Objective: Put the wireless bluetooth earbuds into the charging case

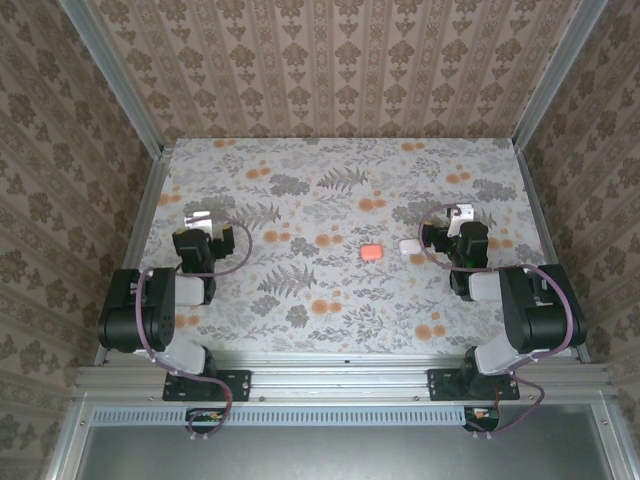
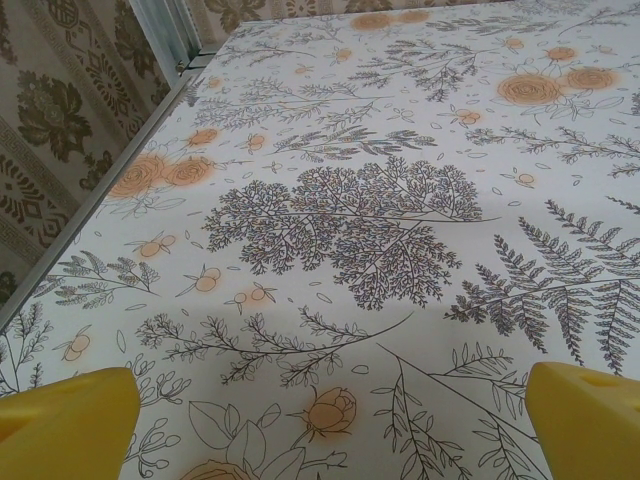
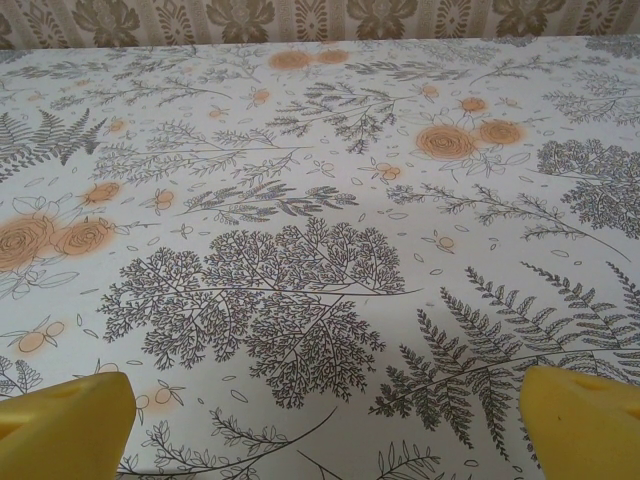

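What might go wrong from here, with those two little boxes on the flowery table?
1. The white case lies close beside the right arm; a careless swing might knock it away.
2. The pink case resembles the orange blooms on the tablecloth, so tiny parts may be hard to spot.
3. The open left gripper and right gripper point away from the cases, so each must turn first.

Soft, even light from above, tabletop evenly bright, only faint shadows, top view a little soft in detail, wrist views sharp on the floral print, yellow fingers blurred at the lower corners.
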You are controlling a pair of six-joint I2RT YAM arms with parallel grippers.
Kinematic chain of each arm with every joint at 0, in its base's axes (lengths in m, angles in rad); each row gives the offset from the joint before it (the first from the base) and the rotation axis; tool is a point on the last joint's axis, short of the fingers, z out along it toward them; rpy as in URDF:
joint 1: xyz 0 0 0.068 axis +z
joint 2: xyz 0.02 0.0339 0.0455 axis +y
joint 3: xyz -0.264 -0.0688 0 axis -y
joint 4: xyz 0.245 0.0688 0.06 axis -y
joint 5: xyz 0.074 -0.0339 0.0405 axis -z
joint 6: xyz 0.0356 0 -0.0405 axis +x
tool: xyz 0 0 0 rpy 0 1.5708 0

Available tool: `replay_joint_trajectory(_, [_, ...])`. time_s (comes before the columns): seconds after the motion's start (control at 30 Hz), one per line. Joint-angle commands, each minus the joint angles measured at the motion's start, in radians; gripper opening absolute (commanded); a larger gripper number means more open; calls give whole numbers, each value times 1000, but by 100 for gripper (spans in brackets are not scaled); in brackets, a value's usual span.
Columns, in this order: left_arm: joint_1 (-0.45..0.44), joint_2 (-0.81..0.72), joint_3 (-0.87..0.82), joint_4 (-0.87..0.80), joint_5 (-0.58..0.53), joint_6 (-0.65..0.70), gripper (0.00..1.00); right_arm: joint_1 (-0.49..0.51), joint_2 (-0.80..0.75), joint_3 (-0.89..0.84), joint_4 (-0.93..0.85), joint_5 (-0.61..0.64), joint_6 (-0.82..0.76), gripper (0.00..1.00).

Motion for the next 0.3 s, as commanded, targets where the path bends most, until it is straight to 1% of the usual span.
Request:
replay_joint_trajectory(0.0, [-4,-10,23,-1,15,13,100,2,0,15,6,-17,9,100])
replay_joint_trajectory(0.27, [-3,-9,24,-2,19,13,100,4,-3,11,9,-15,8,100])
